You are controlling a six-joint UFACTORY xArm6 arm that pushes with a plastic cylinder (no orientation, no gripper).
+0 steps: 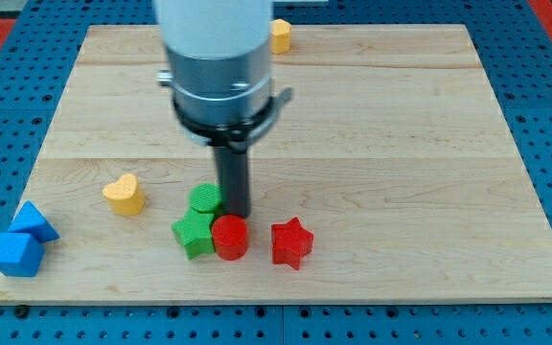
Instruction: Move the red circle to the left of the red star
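Camera view: my tip (pixel 239 215), jawless, hangs just behind the red circle (pixel 230 237); I'd avoid nudging it into the red star (pixel 291 242).

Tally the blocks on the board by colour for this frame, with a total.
Red: 2, red circle, red star
Green: 2
Yellow: 2, heart, one at the top edge
Blue: 2
Total: 8

Yellow heart (pixel 123 194), green star (pixel 193 233), green round block (pixel 205 198), two blue blocks (pixel 24 240), yellow block (pixel 281 35) at top.
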